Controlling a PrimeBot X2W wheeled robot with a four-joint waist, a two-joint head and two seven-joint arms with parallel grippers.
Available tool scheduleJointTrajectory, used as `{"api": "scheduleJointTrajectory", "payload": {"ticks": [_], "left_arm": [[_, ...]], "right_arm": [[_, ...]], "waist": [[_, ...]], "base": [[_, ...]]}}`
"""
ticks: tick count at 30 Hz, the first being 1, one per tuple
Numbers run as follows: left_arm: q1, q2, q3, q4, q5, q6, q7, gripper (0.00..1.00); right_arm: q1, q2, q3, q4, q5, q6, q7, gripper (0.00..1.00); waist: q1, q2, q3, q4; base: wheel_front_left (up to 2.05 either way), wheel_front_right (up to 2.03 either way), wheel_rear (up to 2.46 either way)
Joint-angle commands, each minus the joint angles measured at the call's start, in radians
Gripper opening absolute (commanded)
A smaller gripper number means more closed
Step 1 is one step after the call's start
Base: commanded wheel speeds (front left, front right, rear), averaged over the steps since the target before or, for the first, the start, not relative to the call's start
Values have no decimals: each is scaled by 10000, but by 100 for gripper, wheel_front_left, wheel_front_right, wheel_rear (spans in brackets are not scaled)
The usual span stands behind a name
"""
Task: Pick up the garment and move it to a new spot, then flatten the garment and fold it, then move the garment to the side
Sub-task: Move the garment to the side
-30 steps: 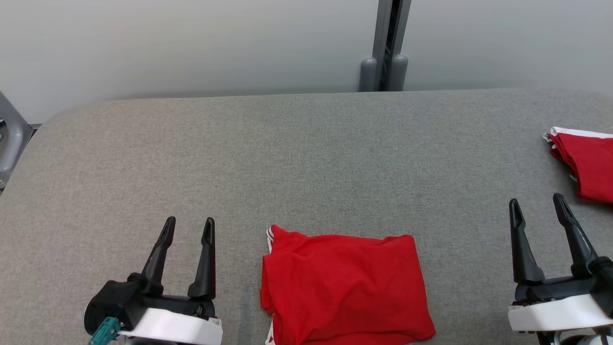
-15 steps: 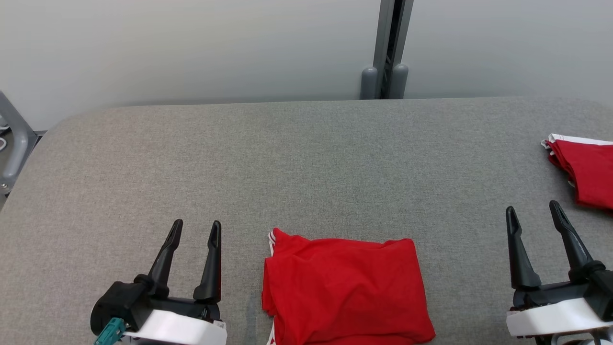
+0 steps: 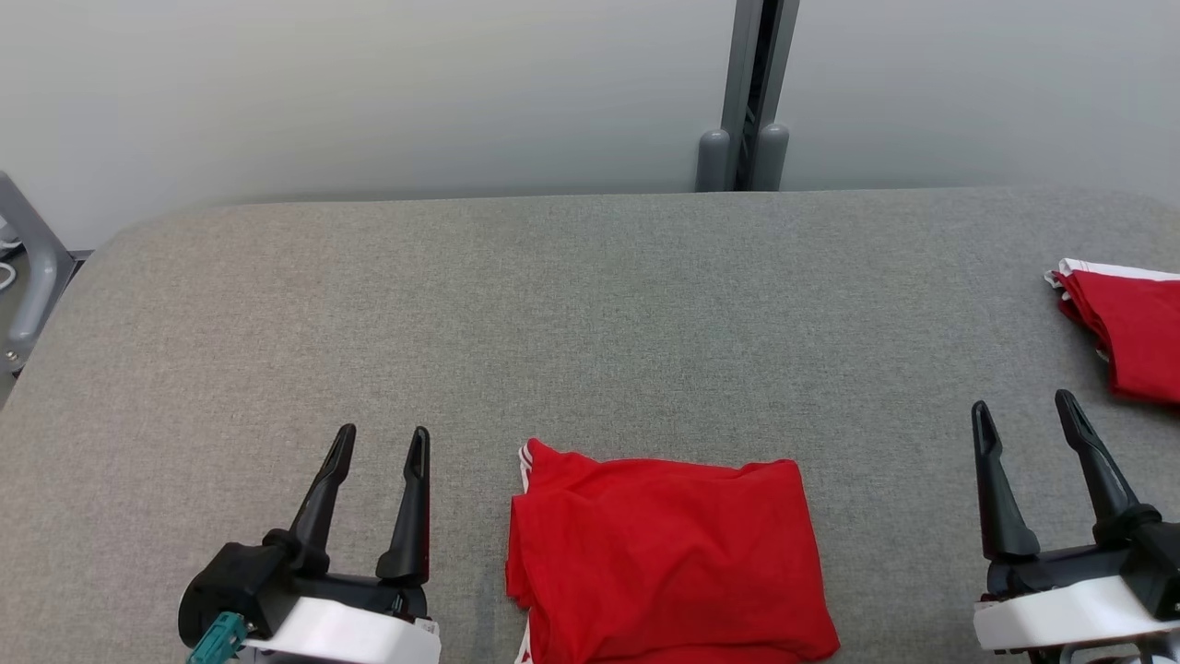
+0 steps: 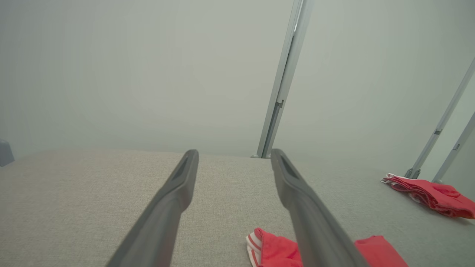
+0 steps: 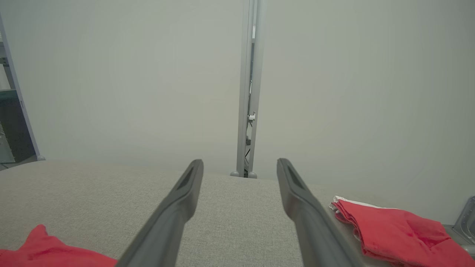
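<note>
Status: the red folded garment (image 3: 664,553) lies flat on the grey fabric tabletop (image 3: 590,304), at the near edge, centred between our arms. The head view's lower edge cuts off its near side. The visible part is wider than it is deep, so we read the long axis as running left to right. There is white trim at its left corner.

Left gripper (image 3: 383,432): jaws apart, holding nothing, just off the garment's left edge. Right gripper (image 3: 1021,402): jaws apart, holding nothing, noticeably farther from the right edge. So the left arm is nearer. Both grippers point away from us, parallel to the garment's short sides.

Between each gripper and the garment we see bare fabric only. A second red garment with a white band (image 3: 1129,323) sits at the far right, just beyond the right gripper. A grey metal post (image 3: 751,92) stands behind the tabletop, well apart.

We judge the fold done, with the move to the side remaining.
</note>
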Motion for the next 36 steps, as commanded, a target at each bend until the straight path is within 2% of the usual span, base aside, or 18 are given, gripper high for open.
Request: {"api": "scheduleJointTrajectory", "payload": {"ticks": [1,7,25,36], "left_arm": [[53,25,1,12,-17,32,-42,100],[-35,25,-45,18,14,-7,-42,100],[-645,27,-111,-109,140,-211,-42,100],[-776,27,-212,-77,152,-219,-42,100]], "right_arm": [[79,-17,-7,24,-14,-5,-65,100],[146,24,45,314,263,-5,-54,100],[-416,-532,2738,2466,2995,-5,1346,100],[-936,-638,3432,3673,3922,-5,1815,100]], "waist": [[0,0,10,-2],[0,0,119,37],[0,0,1239,491],[0,0,1392,696]], "base": [[0,0,0],[0,0,0],[0,0,0],[0,0,0]]}}
